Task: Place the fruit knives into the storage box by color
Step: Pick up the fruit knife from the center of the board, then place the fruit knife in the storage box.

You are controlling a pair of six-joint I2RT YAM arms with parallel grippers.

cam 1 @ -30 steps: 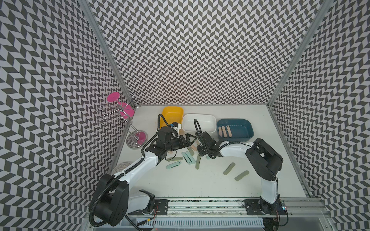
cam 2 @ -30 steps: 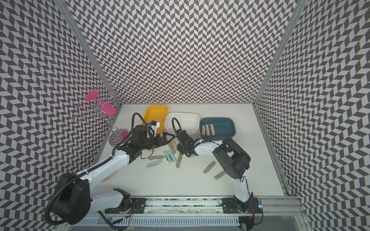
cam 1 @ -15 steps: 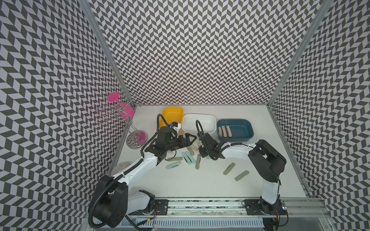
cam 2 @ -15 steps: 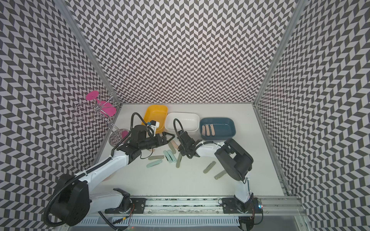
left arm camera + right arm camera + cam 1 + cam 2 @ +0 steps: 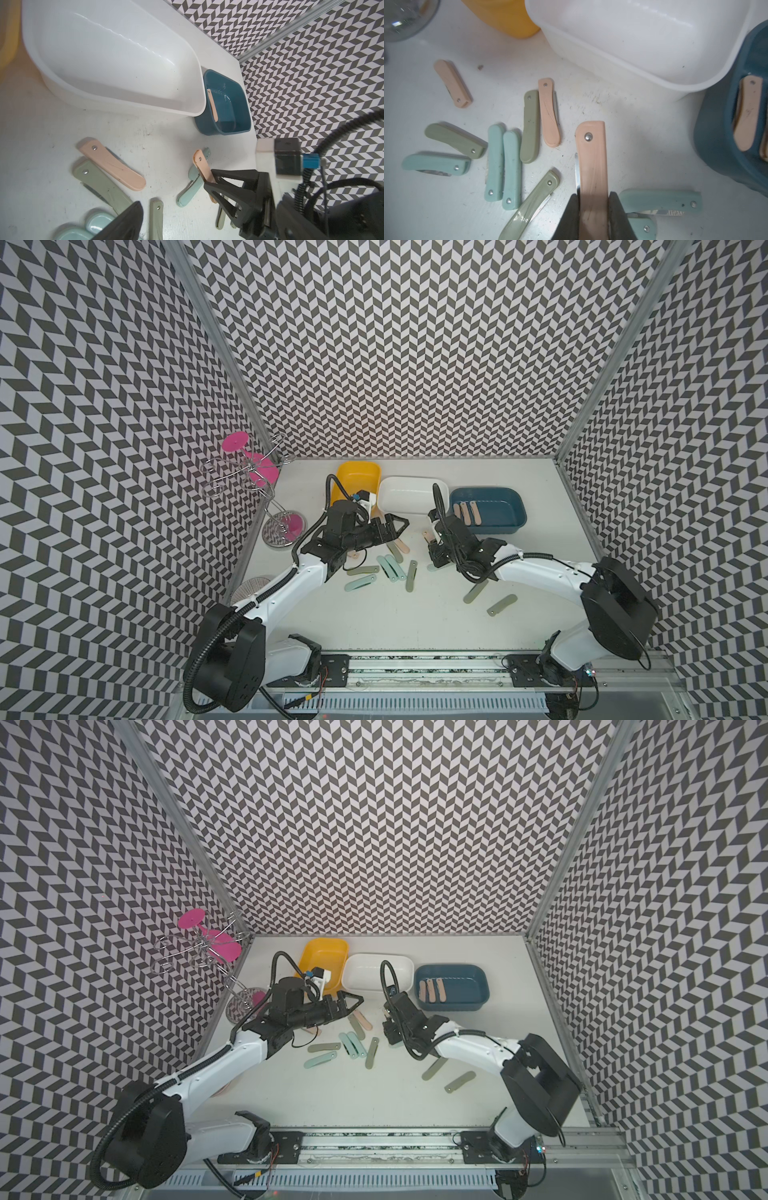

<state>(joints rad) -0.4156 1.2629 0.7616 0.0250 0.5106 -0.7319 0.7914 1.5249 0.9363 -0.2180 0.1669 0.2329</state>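
**Right claw clenched on a peach knife; left claw spread wide**

- **Held item:** one peach-pink fruit knife point(image 5: 591, 158), clamped at one end in the right claw point(image 5: 593, 199). Its rivet end projects toward the boxes, and a strip of steel blade shows along one side.
- **Left claw** point(image 5: 397, 527): released and grasping nothing, near the front corner of the white box point(image 5: 413, 493) and over a loose peach knife point(image 5: 549, 112).
- **Boxes:** a row at the back of the bench point(image 5: 395, 626), with the yellow box point(image 5: 358, 477), the white box and the blue box point(image 5: 498, 506) side by side. The blue box contains three peach knives point(image 5: 467, 512).
- **Loose stock between the arms:**
  - two mint-blue knives point(image 5: 495, 162) lying side by side
  - several sage knives point(image 5: 530, 126)
  - another peach knife point(image 5: 452, 83) lying apart
  - a mint knife point(image 5: 660, 200) just beside the right claw
  - two more sage knives point(image 5: 502, 605) well apart, nearer the front rail
- **In the way:** the white box's near wall stands just beyond the held knife's tip.
- **Periphery:** a wire rack with pink glasses point(image 5: 249, 472) by the wall on the left arm's side.
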